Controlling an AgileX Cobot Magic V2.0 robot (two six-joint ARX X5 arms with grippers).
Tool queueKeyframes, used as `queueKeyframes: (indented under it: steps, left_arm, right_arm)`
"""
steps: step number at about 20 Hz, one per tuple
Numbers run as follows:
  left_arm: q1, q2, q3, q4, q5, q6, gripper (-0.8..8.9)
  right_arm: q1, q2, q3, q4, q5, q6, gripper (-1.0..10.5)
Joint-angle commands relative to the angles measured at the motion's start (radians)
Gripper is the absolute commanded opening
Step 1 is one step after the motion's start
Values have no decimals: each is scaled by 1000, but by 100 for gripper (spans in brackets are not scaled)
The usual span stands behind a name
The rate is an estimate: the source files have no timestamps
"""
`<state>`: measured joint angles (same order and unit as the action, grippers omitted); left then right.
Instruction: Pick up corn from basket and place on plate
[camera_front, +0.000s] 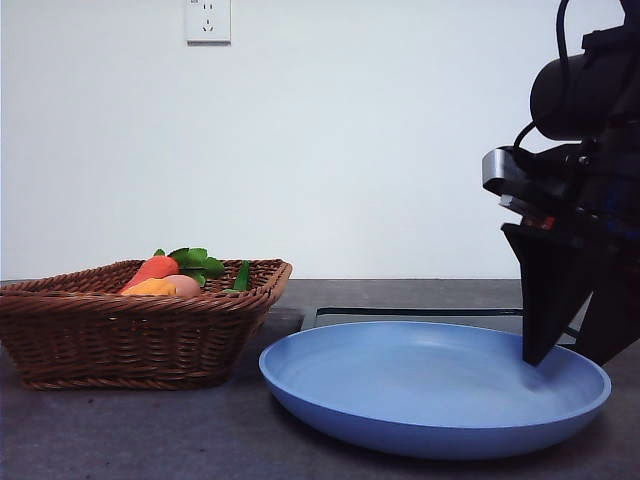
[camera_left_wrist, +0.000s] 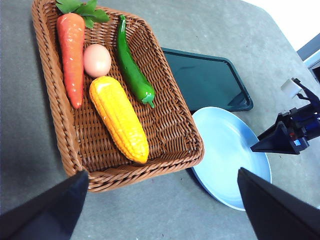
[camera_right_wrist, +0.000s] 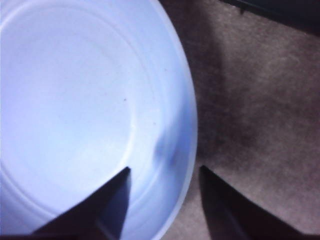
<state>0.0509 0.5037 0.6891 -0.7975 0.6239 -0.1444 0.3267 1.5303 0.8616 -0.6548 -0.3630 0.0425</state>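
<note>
The corn (camera_left_wrist: 119, 119) lies flat in the basket (camera_left_wrist: 172, 132), its blunt end near the front wall, with the egg (camera_left_wrist: 97, 60) and carrot (camera_left_wrist: 71, 57) on one side and the green pepper (camera_left_wrist: 132, 69) on the other; nothing grips it yet. The left gripper (camera_left_wrist: 160, 207) hovers above the basket's near edge, jaws spread wide and empty, the cob lying just ahead of them; a good grasp would likely come down across the cob's thick middle, jaws straddling its width, clear of pepper and wicker. The right gripper (camera_right_wrist: 162, 187) stands with jaws parted astride the rim of the plate (camera_left_wrist: 225, 150), beside the black tray (camera_left_wrist: 207, 80).
</note>
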Motion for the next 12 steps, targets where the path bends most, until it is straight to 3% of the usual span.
queueKeyframes:
  steps: [1,5,12]
  left_arm:
    - [-1,5,19,7,4,1,483]
    - [-1,5,19,8,5,0,483]
    - [-35,64,45,12,-5,-7,483]
  right_arm:
    - [6,35,18,4,0,2,128]
    - [6,46,17,8,27,2,-2]
    - [5,-42,26,-13,40,-5,2]
